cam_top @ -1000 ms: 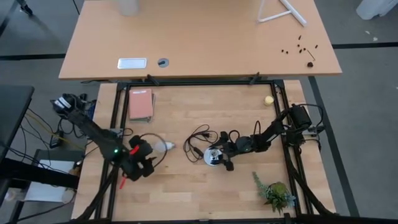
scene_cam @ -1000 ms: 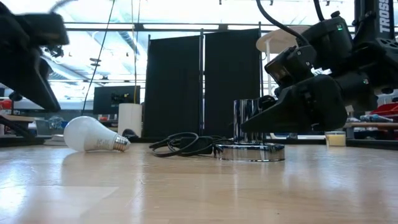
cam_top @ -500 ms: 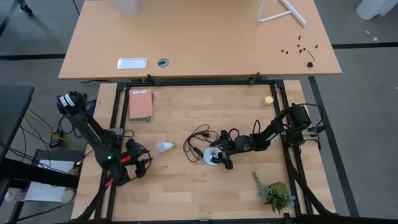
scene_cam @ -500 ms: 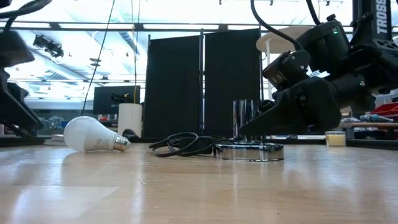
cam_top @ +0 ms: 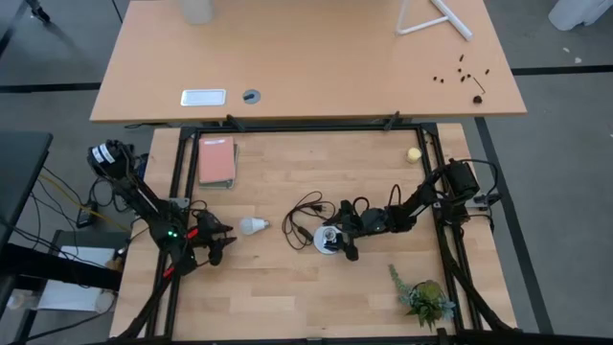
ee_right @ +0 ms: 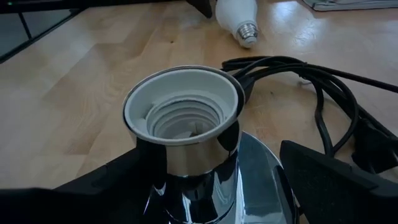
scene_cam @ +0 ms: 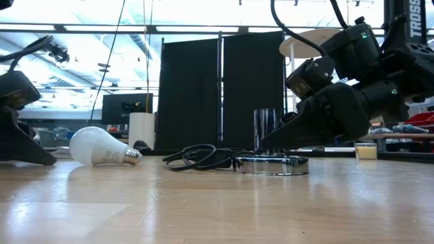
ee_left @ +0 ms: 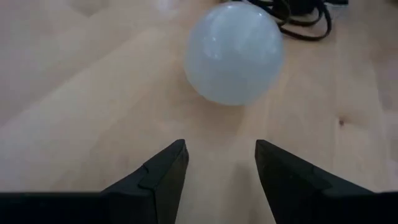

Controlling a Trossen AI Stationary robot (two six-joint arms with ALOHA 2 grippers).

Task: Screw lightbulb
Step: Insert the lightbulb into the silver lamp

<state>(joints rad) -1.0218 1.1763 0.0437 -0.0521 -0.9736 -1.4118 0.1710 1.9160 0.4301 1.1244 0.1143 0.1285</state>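
Note:
The white lightbulb lies on its side on the wooden table, its grey screw end pointing toward the socket. It also shows in the left wrist view and the right wrist view. My left gripper is open and low over the table, just left of the bulb's round end, and touches nothing. The silver-white socket base stands upright with its opening up. My right gripper is at the socket base. My right gripper has its two fingers on opposite sides of the socket's upright chrome tube, above its disc. The fingers come slanting down from the table's right side. The socket stands upright with its disc flat on the table.
A black cord lies coiled between bulb and socket. A pink book lies at the far left, a small yellow ball at the far right, and a green plant sprig at the near right. Black frame rails border the table.
My left gripper has come down toward the table and now sits low, level with the bulb on its left. The bulb has stayed where it lay. My right gripper has kept at the socket.

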